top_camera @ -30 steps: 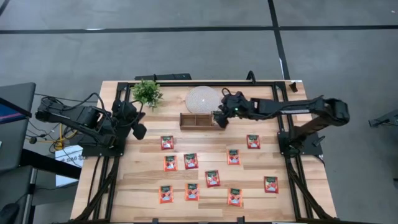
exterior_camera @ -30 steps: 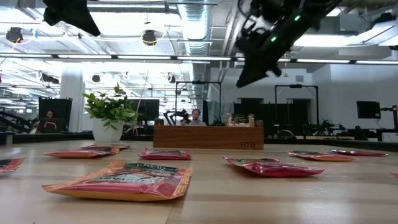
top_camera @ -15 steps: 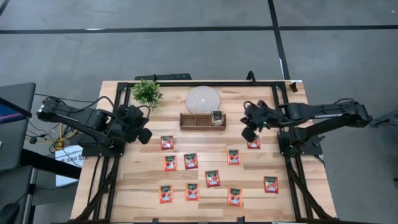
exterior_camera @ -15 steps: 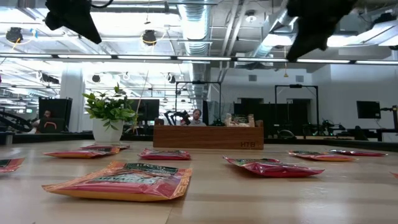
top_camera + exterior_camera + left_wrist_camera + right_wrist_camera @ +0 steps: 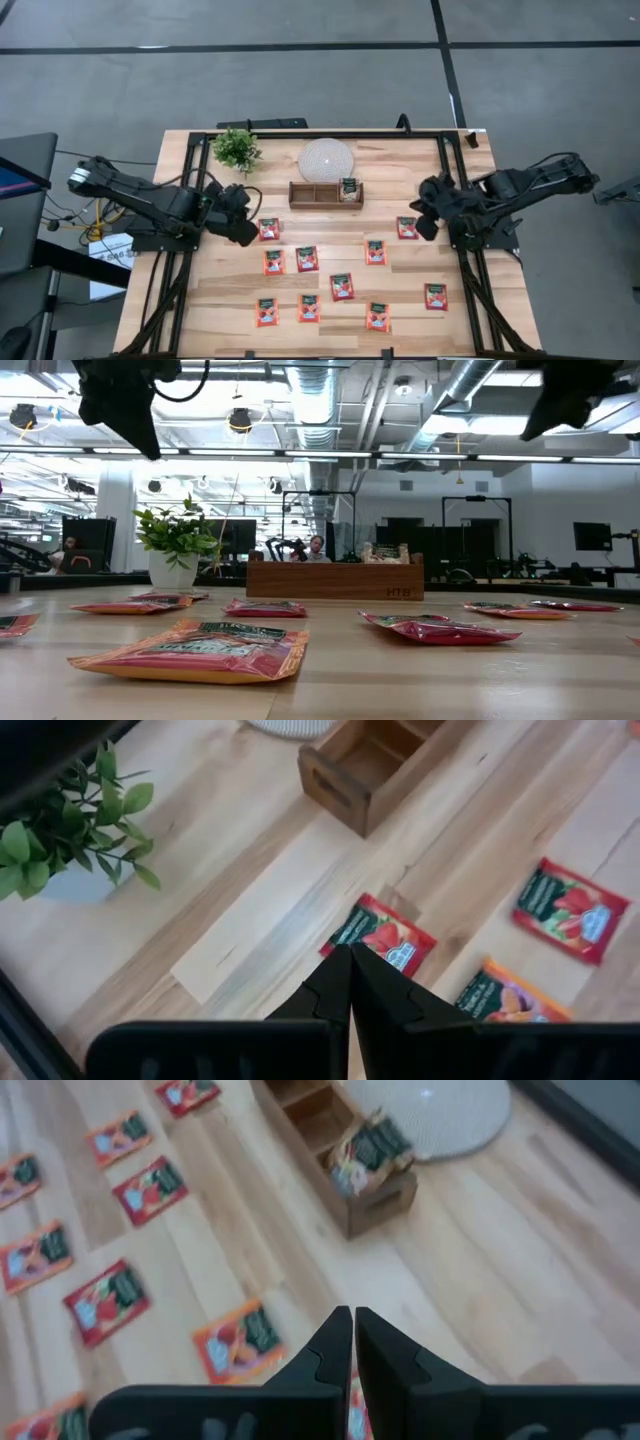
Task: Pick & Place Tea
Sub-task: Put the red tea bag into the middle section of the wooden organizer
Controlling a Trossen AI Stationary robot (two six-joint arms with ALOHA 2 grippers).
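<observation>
Across the wooden table (image 5: 420, 280) red-orange tea sachets (image 5: 342, 287) lay scattered flat, and a beige one stood in the right-hand compartment of the wooden tray (image 5: 310, 194), beside the round white disc (image 5: 326, 158). Left gripper (image 5: 250, 232) hung pinched closed just beside the nearest sachet (image 5: 378, 935), holding nothing. Right gripper (image 5: 422, 224) was closed and empty too, above the table's right edge.

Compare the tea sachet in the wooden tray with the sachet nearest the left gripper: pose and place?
The sachet in the wooden tray sits in its right end compartment, propped against the walls; the sachet nearest the left gripper lies flat on the bare table. The tray sachet is walled in; the table one is open on all sides, just ahead of the left gripper. Both are square packets with a dark label, but only the table one is red-orange.
</observation>
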